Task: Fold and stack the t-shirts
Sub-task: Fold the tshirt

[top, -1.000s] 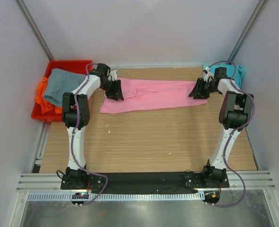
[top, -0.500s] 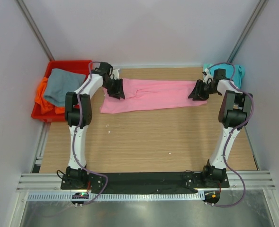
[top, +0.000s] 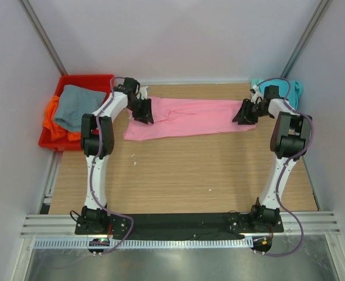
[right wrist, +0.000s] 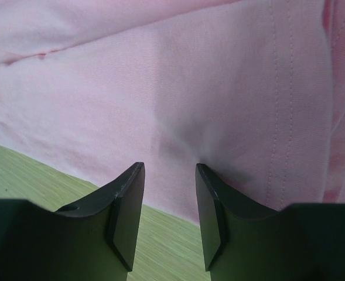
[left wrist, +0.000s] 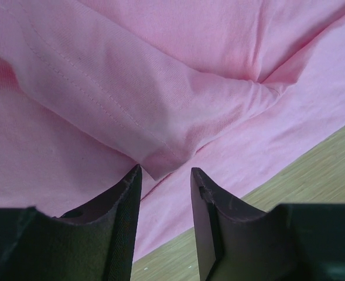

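— Anything moved in the last second?

— Barely. My left claw (top: 142, 110) has crept a touch toward the far side of the counter (top: 178, 175) and stopped. The right claw (top: 244, 112) has nudged a hair lower. The pink t-shirt (top: 190, 117) lies just as it did, spread in a long band across the far half of the counter.

— Holding it yet?

— No. Both claws stand partly open. On the left, a folded corner of pink cloth sits right at the mouth of the fingers (left wrist: 125, 196), not pinched (closing on it looks like my next move). On the right, the claw hovers over the shirt's near edge, cloth beneath and nothing gripped.

— And the others?

— The grey t-shirt (top: 78, 100) and orange t-shirt (top: 53, 120) wait in the red bin (top: 84, 76). The teal t-shirt (top: 290, 91) sits at the far right corner, behind my right arm.

— Meaning?

— Both ends are lined up, so I judge the arms have settled on their grasp points. The next fold is not yet begun.
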Available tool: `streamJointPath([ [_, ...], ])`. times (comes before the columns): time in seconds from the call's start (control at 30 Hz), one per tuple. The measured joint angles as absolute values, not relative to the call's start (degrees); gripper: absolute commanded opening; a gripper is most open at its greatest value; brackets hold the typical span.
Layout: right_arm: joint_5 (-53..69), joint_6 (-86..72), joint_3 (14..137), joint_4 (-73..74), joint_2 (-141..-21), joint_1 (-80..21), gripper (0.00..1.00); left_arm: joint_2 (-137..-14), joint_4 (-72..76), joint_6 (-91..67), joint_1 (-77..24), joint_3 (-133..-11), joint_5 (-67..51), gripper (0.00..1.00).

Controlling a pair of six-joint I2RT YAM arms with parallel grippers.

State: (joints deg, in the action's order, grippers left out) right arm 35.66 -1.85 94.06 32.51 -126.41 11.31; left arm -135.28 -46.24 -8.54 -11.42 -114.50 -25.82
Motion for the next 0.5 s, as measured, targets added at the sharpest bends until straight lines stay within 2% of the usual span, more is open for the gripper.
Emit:
streamJointPath([
  [0.07, 35.79, -1.83, 94.06, 32.51, -126.41, 11.31, 0.46, -135.28, -46.24, -8.54, -11.42, -114.52, -25.61, 0.34],
  [0.1, 35.77, -1.8, 94.06, 32.51, -126.41, 11.31, 0.46, -135.28, -46.28, -8.54, -11.42, -114.52, -25.5, 0.29],
  [0.13, 35.79, -1.8, 94.06, 32.53, -126.41, 11.31, 0.46, -135.35, -46.35, -8.47, -11.42, -114.61, -25.43, 0.19],
  [0.27, 35.77, -1.67, 94.06, 32.53, -126.41, 11.31, 0.45, -136.22, -46.54, -8.32, -11.42, -116.2, -25.06, 0.02],
  [0.5, 35.77, -1.65, 94.06, 32.53, -126.43, 11.31, 0.45, -137.21, -46.54, -8.32, -11.42, -117.25, -25.06, 0.0],
])
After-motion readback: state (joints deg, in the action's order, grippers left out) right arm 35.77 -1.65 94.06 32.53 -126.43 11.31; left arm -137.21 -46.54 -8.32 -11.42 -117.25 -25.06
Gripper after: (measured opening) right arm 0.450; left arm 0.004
